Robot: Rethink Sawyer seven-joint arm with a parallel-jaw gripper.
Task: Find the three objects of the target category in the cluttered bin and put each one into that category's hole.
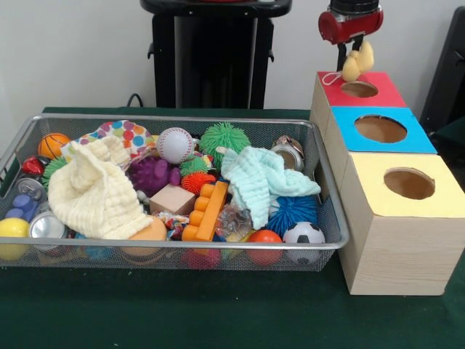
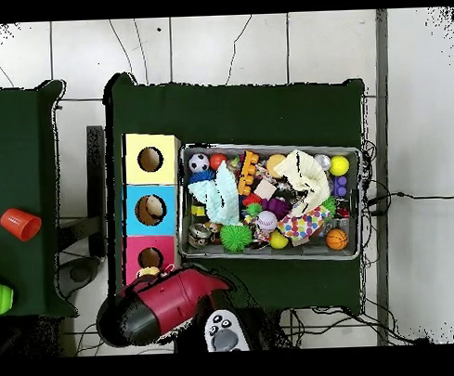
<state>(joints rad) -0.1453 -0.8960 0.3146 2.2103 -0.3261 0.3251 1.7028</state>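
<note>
Jaws (image 1: 356, 57) clenched on yellow toy (image 1: 358, 62), directly above red-topped hole (image 1: 359, 89)

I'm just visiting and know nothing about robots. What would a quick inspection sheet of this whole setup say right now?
Surface: dark green cloth on the table.
Job's things: wire basket full of toys; red-topped box's hole; yellow toy hanging just above that hole.
Clutter: baseball, soccer ball, green spiky ball, cream cloth, mint cloth, wooden block; blue-topped box and yellow-topped box alongside.
Gripper: gripper shut on the yellow toy.
Cables: black cable beside the table.
Surroundings: orange cup on a second table.
</note>
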